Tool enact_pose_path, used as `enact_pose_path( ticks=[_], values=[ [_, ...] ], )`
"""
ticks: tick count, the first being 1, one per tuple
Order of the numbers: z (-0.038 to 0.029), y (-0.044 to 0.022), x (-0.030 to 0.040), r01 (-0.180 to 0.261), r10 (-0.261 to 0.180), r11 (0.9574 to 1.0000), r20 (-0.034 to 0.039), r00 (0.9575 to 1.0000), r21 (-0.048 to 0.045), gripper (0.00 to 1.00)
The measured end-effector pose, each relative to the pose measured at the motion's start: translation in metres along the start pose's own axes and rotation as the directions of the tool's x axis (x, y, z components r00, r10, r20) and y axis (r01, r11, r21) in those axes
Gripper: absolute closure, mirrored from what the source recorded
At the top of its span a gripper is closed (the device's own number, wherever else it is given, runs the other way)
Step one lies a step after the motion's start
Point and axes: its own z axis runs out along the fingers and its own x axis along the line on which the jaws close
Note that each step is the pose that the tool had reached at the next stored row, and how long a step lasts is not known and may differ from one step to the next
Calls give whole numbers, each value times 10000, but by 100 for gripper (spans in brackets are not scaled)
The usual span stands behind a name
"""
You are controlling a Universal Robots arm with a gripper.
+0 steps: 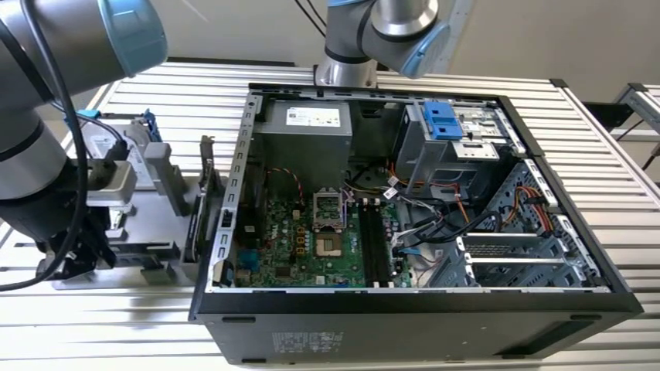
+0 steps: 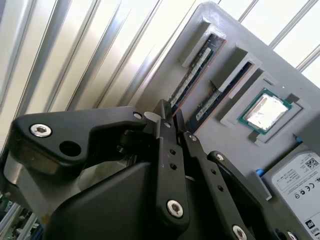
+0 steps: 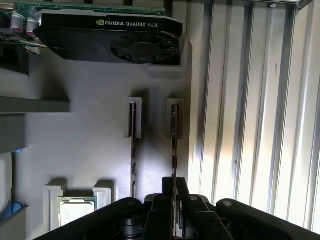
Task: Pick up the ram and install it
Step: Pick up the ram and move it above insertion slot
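Here, the claw (image 3: 175, 189) stands clamped on the ram (image 3: 174, 145), upright in its grey holder (image 3: 90, 150). A second stick (image 3: 133, 150) stands just beside.

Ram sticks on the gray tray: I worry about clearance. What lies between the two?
In the first wrist view, only bare tray lies between the ram at the gripper and the other ram stick.

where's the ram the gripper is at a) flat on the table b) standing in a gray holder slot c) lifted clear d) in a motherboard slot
b: in the first wrist view the ram stands on edge in its slot of the gray holder, with the gripper at its end.
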Motion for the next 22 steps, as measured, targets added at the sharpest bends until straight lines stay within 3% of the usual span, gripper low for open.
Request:
enact_pose_path(
  ticks=[22],
  values=[
    [-176, 1, -1, -10, 10, 10000, 0, 10000, 0, 100]
  ],
)
